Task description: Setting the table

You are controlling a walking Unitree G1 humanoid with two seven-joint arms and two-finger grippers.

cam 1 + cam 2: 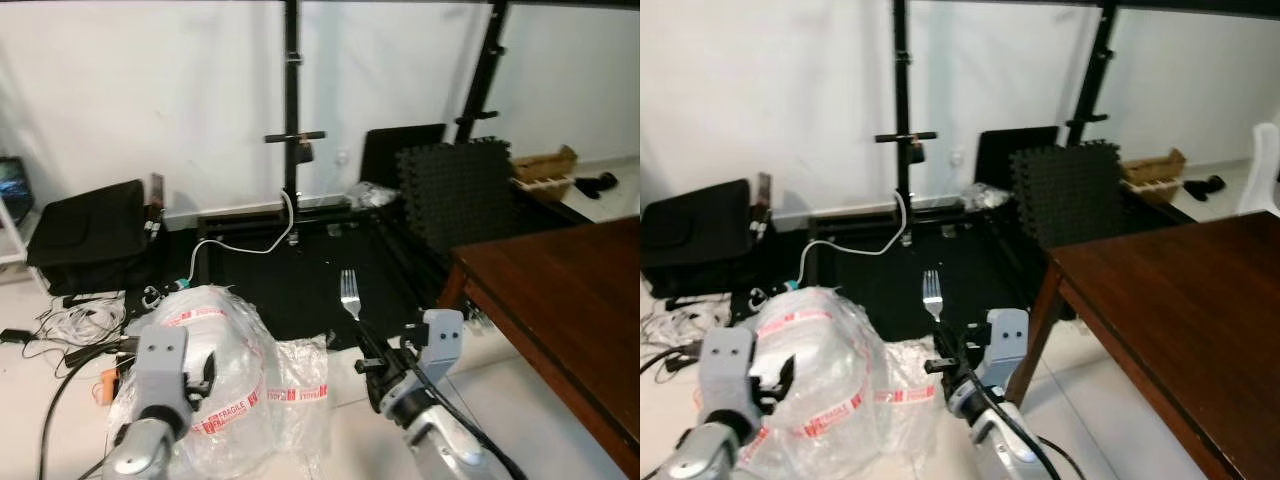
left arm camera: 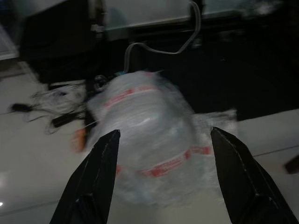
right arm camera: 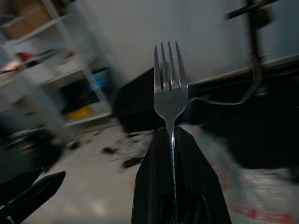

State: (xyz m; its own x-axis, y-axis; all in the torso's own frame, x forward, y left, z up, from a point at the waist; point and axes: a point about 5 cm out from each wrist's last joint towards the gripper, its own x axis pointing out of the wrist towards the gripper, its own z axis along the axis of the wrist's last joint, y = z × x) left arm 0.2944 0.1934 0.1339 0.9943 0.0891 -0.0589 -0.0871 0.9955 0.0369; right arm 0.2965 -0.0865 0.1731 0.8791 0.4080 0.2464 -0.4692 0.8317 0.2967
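A silver fork [image 1: 350, 294] stands tines-up in my right gripper [image 1: 371, 345], which is shut on its handle; the fork [image 3: 170, 92] rises between the closed black fingers [image 3: 154, 177] in the right wrist view. That gripper is low in front of me, left of the dark wooden table [image 1: 570, 300]. My left gripper [image 2: 163, 177] is open, its fingers [image 2: 96, 179] spread with nothing between them, held above a bubble-wrap bundle [image 2: 149, 144] on the floor. The left arm [image 1: 155, 395] shows at the lower left.
The bubble-wrap bundle with red tape [image 1: 225, 375] lies on the pale floor. Behind it are a black mat [image 1: 300, 275], a black stand [image 1: 291, 140], a black bag [image 1: 90, 235], loose cables [image 1: 70, 325] and foam tiles [image 1: 455, 195]. The table's corner [image 1: 462, 265] is near my right arm.
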